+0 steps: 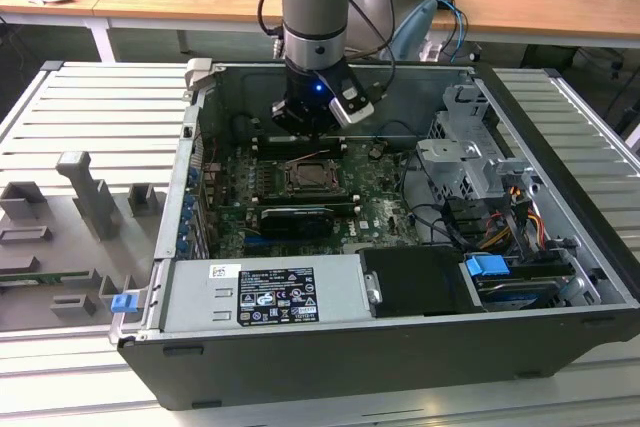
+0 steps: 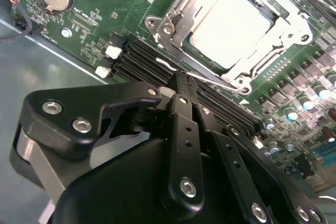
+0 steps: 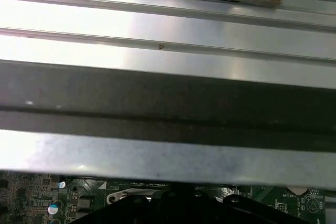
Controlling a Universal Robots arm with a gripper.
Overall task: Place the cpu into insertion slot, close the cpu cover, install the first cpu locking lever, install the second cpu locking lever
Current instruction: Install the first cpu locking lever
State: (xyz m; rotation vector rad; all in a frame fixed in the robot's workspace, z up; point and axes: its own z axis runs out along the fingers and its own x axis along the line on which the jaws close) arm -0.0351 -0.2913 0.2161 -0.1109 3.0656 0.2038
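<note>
- My claw [image 2: 181, 85] hangs over the black memory slots [image 2: 157, 59], just beside the insertion slot [image 2: 239, 24]; its fingers are pressed together on nothing.
- The cpu [image 2: 233, 22] lies flat in the insertion slot, its pale face showing through the window of the cpu cover [image 2: 286, 35].
- A thin locking lever [image 2: 210, 80] runs along the socket's near edge.
- In the exterior view my claw [image 1: 305, 127] is inside the open computer case [image 1: 300, 367].

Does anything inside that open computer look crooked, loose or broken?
Nothing looks broken. In the second wrist view the cpu lies flat and square in the insertion slot, with the cpu cover down around it. One thin locking lever stands free beside the socket, near the tool.
</note>
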